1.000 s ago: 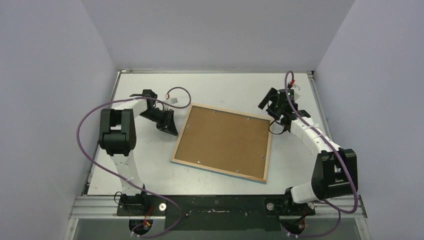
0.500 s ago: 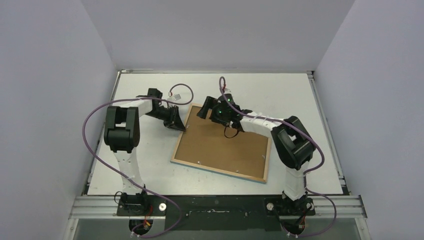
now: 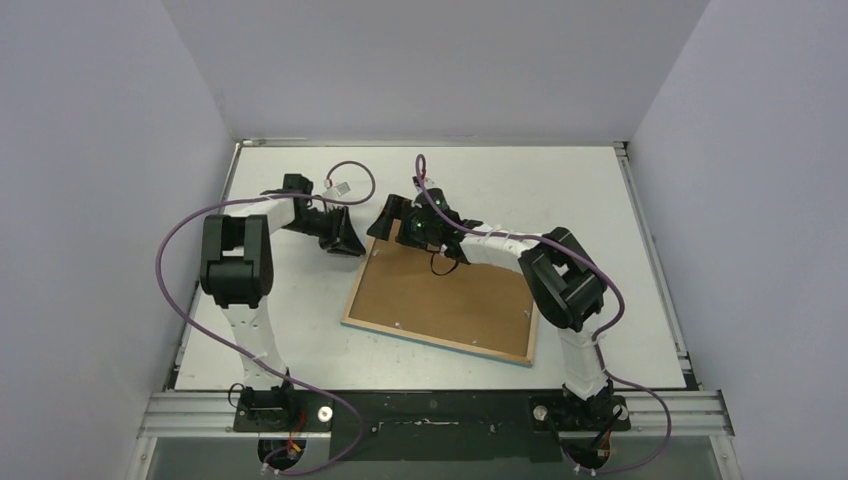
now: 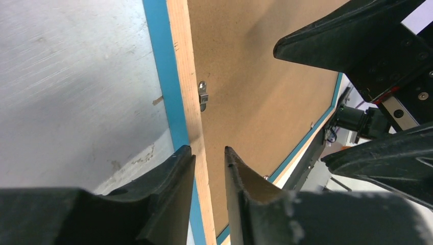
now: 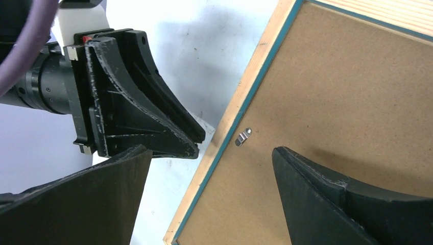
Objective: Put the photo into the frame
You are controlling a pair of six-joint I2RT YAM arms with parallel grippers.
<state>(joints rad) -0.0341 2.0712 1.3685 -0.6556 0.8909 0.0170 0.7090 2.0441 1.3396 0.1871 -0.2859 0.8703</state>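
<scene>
frame (image 3: 440, 300) face-down on counter (image 3: 600, 200) under right tool (image 5: 212, 151) | right tool wide, straddling clip (image 5: 243, 136) | left tool (image 4: 209, 155) narrow, empty, at frame edge | advice: swivel clip gently, steady the edge | photo unseen

Frame (image 3: 436, 342), front face: down against tabletop (image 3: 600, 200), unseen. Interior: covered by backing board (image 3: 450, 295). Far-left corner, top view: under right fingers (image 3: 383, 219). Wrist views: frame cropped at picture edges.
</scene>
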